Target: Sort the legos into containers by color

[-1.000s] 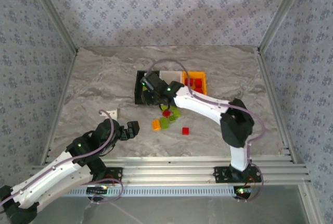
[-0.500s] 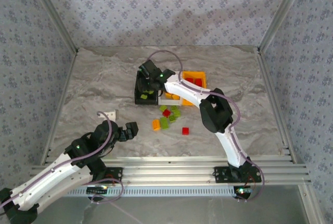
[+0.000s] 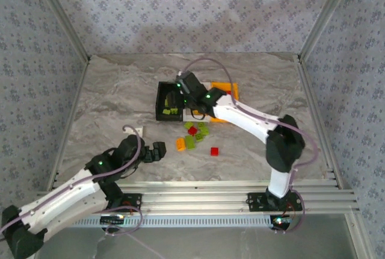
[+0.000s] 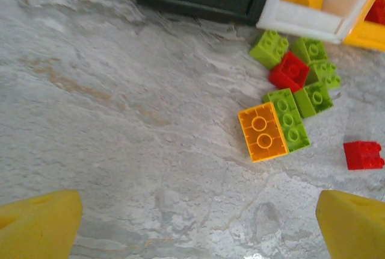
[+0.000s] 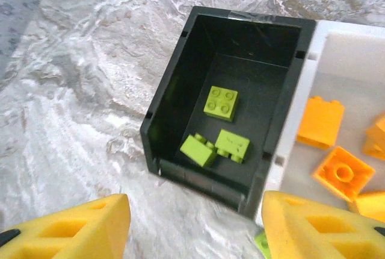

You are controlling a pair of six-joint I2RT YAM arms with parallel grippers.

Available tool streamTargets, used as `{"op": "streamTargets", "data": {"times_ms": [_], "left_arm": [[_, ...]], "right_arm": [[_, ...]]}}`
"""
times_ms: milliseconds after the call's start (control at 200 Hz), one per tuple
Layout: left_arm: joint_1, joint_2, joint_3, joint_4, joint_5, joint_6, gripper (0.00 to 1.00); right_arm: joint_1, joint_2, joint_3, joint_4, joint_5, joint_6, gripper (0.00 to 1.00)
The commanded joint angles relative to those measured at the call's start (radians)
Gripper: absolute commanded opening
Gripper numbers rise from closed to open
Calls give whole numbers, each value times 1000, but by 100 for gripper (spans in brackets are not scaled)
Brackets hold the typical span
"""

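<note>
Three lime green legos (image 5: pixel 221 102) lie inside the black container (image 5: pixel 165 114). Beside it the white container (image 5: pixel 337 60) holds orange-yellow legos (image 5: pixel 341 171). My right gripper (image 5: pixel 195 229) hangs part open above the black container, nothing between its fingers. The orange container (image 3: pixel 228 88) stands to the right with red legos in it. Loose on the table lie an orange lego (image 4: pixel 263 131), several green ones (image 4: pixel 289 119) and two red ones (image 4: pixel 290 70). My left gripper (image 3: pixel 157 150) is open and empty, low over bare table left of that pile.
A small white tag (image 3: pixel 137 131) lies on the table near my left arm. Metal rails (image 3: pixel 198 190) run along the near edge, and patterned walls close in the other three sides. One red lego (image 3: pixel 214 151) sits apart to the pile's right.
My right gripper has opened over the black container and its wrist has swung a little to the right. My left gripper has crept slightly right, toward the loose legos.
</note>
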Motion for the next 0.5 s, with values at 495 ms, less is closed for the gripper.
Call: {"op": "streamTargets", "data": {"times_ms": [495], "left_arm": [[67,629,80,606,360,-39,81]], "right_arm": [[-34,-468,-546,45,94,108,62]]}}
